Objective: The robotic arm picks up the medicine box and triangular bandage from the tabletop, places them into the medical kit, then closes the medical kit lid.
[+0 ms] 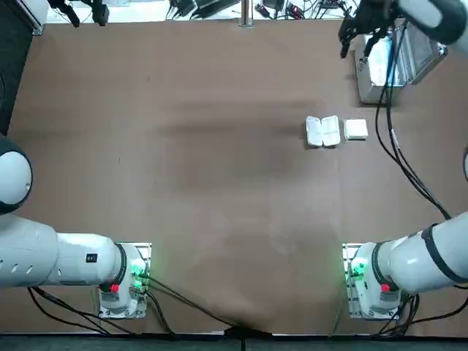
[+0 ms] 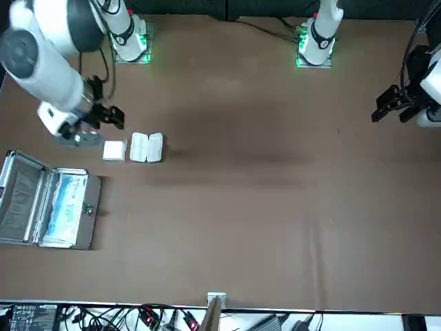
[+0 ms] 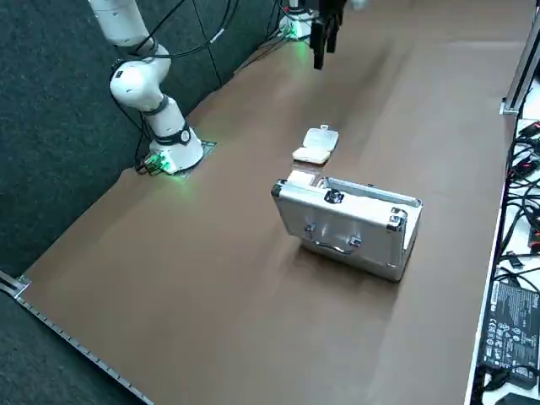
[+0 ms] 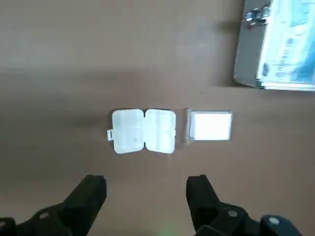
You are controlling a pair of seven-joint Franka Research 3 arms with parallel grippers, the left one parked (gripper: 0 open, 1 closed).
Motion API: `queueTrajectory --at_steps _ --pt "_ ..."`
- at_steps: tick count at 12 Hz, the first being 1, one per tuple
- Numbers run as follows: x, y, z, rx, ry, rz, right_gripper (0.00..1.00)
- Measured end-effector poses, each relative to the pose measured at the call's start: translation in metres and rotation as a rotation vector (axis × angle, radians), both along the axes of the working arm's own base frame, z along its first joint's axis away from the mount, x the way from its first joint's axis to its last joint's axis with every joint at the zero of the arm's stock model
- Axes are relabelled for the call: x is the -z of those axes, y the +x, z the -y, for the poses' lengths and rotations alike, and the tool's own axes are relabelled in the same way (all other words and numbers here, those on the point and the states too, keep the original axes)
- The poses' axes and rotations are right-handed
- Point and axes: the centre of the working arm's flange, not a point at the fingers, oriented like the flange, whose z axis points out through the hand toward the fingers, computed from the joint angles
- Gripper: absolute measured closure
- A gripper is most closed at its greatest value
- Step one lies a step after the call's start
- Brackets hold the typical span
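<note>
From overhead the right arm covers much of the medical kit [image 1: 369,88]. The right gripper [image 4: 146,196] is cut off at the wrist picture's edge — the kit partly, too.

Brown tabletop [image 1: 183,183]; cables [image 2: 138,317] along far edge.

Place: pretty clearly a robotics lab, not a home or a shop
Bench: one big brown bench [image 1: 183,183], bare mat surface with a metal strip along its edge
Arms: two white robot arms bolted onto it, each base [image 1: 124,281] lit up green
Cables: loose black cables [image 1: 183,307] trailing from the bases over the mat, plus a tangle of wires [image 2: 138,317] past the bench edge
Gear: a black power brick [image 3: 506,325] sitting off to the side
Surroundings: dark felt-like wall panels next to the bench
</note>
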Motion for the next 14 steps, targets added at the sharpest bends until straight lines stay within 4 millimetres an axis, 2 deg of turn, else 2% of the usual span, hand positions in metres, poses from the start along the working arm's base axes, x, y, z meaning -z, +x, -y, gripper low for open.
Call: queueTrajectory --at_steps 1,2,6,9,10,11,13,14 --pt "0.016 0.004 -0.011 0.009 -0.009 -0.010 0.00" --pt "0.046 0.010 -0.032 0.024 -0.032 -0.027 0.00" --pt "0.105 0.012 -0.079 0.052 -0.106 -0.029 0.00" --pt "0.152 0.006 -0.119 0.078 -0.148 -0.032 0.03" --pt "0.169 0.003 -0.129 0.087 -0.170 -0.042 0.04" --pt "0.184 -0.001 -0.137 0.099 -0.191 -0.052 0.11" --pt "0.210 -0.008 -0.150 0.116 -0.237 -0.061 0.12" --pt "0.221 -0.012 -0.157 0.120 -0.268 -0.057 0.16"
